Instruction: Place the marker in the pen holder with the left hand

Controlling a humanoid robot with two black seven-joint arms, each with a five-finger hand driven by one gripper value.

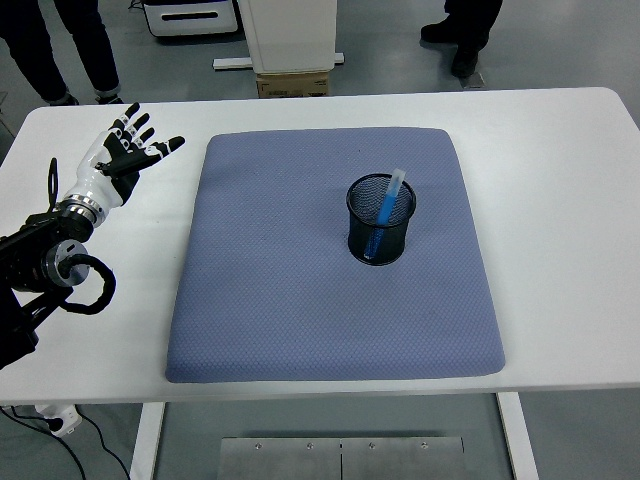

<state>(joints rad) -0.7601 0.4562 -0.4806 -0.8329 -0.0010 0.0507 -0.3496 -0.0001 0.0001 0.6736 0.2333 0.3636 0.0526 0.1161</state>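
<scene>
1. Head view, and the left robot hand (122, 155) is out over the far-left part of the white worktop (560, 200), fingers (170, 145) fanned wide, palm empty, gripping nothing at all.
2. The blue marker (387, 208) stands inside the black mesh pen holder (379, 233), leaning, with its pale cap poking up past the rim at the far-right side.
3. That pen holder sits upright on the blue-grey mat (330, 255), a little right of the mat's middle, well apart from the left robot hand, which is off the mat's left edge entirely and nearer the far side.
4. The black left arm (45, 265) comes in from the left edge, with a looped black cable by the wrist joint.
5. No right arm anywhere in this picture.
6. The mat covers most of the worktop's centre; bare white shows on both sides and along the near edge.
7. Beyond the far edge there's grey floor, a cardboard box (293, 82) under a white cabinet, and people's legs (60, 45) and shoes at top left and top right.
8. Below the near edge, a metal plate (340, 457) lies on the floor between the worktop's legs.
</scene>
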